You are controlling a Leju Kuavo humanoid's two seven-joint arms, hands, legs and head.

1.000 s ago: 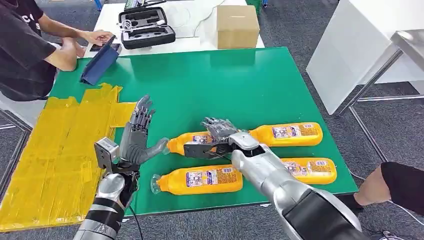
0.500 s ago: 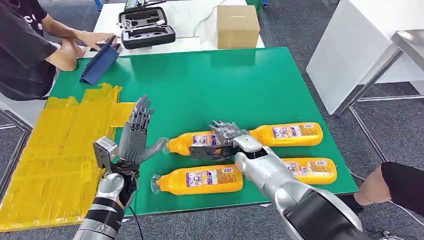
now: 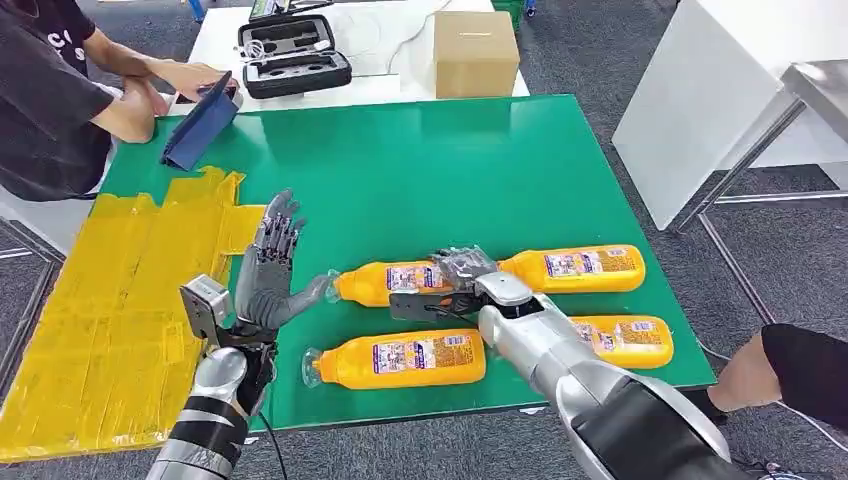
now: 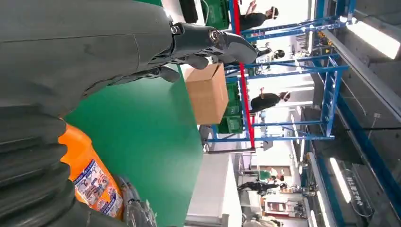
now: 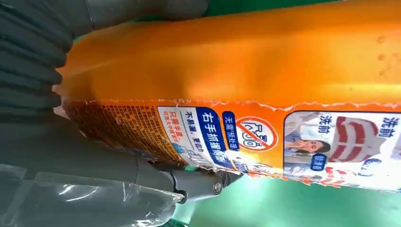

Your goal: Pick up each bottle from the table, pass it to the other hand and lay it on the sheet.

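Several orange bottles lie on the green table (image 3: 440,170). My right hand (image 3: 455,282) wraps the far left bottle (image 3: 390,281) near its base; up close, the thumb (image 5: 142,12) and a finger (image 5: 198,182) lie on opposite sides of that bottle (image 5: 236,71), which still rests on the table. My left hand (image 3: 268,277) stands upright and open just left of the bottle's cap, apart from it; its fingers (image 4: 208,40) point up and forward. Another bottle (image 3: 400,360) lies nearer me, and two more (image 3: 575,268) (image 3: 625,340) lie to the right. The yellow sheet (image 3: 110,300) covers the table's left end.
A person sits at the far left holding a blue tablet case (image 3: 200,125). A black case (image 3: 292,58) and a cardboard box (image 3: 475,50) stand on the white table behind. A white cabinet (image 3: 720,90) is on the right, and another person's knee (image 3: 800,370) at lower right.
My right hand has slid a little to the right along the far left bottle and settled around it. My left hand has barely moved. The bottles have stayed in place.
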